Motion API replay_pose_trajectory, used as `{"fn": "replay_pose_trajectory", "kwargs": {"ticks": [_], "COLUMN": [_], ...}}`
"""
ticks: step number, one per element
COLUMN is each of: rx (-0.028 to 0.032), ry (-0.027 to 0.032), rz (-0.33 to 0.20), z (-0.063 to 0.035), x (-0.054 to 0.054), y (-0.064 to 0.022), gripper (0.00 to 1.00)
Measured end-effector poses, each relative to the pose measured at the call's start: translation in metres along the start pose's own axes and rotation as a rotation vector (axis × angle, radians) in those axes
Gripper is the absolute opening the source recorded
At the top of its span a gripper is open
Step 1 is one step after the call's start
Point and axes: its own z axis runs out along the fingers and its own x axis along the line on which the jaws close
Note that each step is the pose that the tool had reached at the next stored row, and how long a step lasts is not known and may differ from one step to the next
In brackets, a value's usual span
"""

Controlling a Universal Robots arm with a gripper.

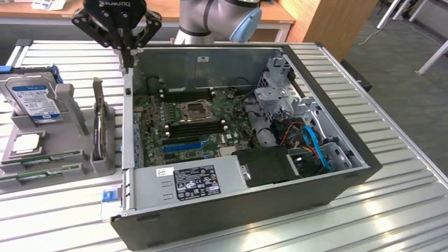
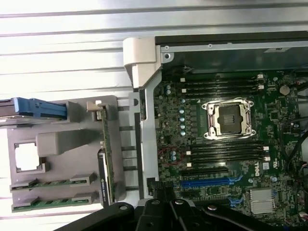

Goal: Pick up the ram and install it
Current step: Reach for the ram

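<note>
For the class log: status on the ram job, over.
Gripper above case edge, jaws shut, empty. Ram lying in grey holder, untouched. Nothing in the way.

Ram (image 1: 42,157) label too small to read, robot arm (image 1: 217,18) cropped at exterior view's top

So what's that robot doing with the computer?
A robot arm is working at an open computer case. Its fingers are shut and hang above the side of the case next to the grey holder, with nothing in them that I can see. Two green ram sticks lie in that holder, not picked up yet. The black memory slots are empty.
</note>
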Motion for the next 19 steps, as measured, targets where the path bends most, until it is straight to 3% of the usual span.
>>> {"fn": "replay_pose_trajectory", "kwargs": {"ticks": [19], "rx": [0.0001], "ry": [0.0], "rz": [0.002], "z": [-0.0018], "x": [0.067], "y": [-0.0056], "gripper": [0.1]}}
